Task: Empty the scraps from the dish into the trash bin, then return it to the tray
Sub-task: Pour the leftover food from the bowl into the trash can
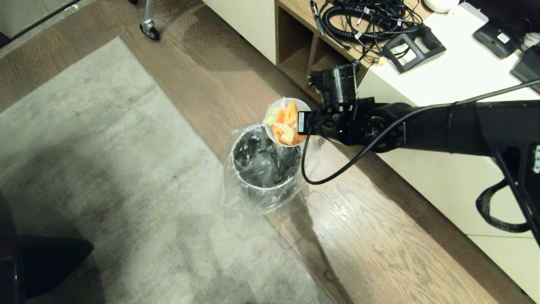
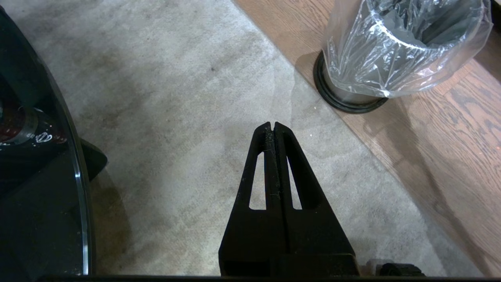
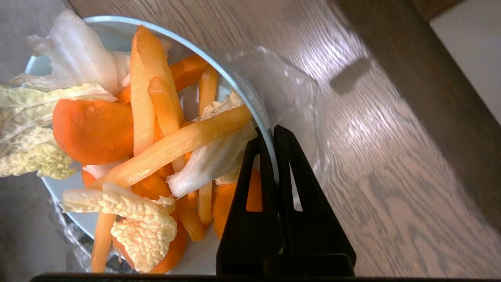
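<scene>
A pale grey rug (image 1: 97, 169) covers the left of the wood-plank floor (image 1: 379, 236), while a white cabinet (image 1: 455, 84) strewn with black cables (image 1: 363, 19) stands far right.

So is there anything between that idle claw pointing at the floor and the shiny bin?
No. In the left wrist view only bare grey rug and a strip of wood floor separate the shut left gripper from the trash bin.
</scene>
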`<state>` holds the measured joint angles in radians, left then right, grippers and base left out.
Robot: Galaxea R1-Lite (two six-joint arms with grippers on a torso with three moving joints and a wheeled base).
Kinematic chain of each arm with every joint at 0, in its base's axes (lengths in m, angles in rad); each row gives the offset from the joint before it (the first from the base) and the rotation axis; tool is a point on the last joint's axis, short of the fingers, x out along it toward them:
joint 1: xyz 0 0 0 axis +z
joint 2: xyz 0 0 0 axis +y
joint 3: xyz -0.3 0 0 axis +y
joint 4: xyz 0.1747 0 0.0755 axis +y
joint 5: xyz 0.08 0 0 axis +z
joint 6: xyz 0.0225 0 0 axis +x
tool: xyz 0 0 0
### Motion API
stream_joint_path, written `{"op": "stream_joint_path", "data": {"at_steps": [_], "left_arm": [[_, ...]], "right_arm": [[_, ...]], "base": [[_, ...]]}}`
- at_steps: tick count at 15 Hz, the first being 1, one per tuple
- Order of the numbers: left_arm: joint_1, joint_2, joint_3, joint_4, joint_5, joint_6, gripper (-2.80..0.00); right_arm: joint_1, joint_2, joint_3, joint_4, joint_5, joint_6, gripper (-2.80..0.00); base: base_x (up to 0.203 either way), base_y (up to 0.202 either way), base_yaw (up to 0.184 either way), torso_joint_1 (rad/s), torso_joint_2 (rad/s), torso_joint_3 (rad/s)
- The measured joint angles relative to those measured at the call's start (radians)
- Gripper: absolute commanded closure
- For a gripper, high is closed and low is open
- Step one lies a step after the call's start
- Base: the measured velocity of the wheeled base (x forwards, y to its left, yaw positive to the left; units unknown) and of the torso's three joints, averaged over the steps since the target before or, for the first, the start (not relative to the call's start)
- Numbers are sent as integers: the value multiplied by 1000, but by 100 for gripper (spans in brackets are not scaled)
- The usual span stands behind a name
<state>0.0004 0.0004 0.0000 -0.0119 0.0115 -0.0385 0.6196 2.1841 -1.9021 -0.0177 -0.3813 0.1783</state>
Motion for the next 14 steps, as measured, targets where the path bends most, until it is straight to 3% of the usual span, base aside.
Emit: {"op": "stream_joint_path", "data": {"at_steps": [5,11,14], "left_arm": [[0,0,0,0,0,0,0],[0,0,0,0,0,0,0],[0,0,0,0,0,1,0]], "right_arm": [[22,29,7,-151,-70,-86,0],[24,73,50,-502,-71,-314,0],[30,77,111,-607,-69,-356,0]], "base": [[0,0,0,0,0,0],[0,0,0,0,0,0],[0,0,0,0,0,0]]}}
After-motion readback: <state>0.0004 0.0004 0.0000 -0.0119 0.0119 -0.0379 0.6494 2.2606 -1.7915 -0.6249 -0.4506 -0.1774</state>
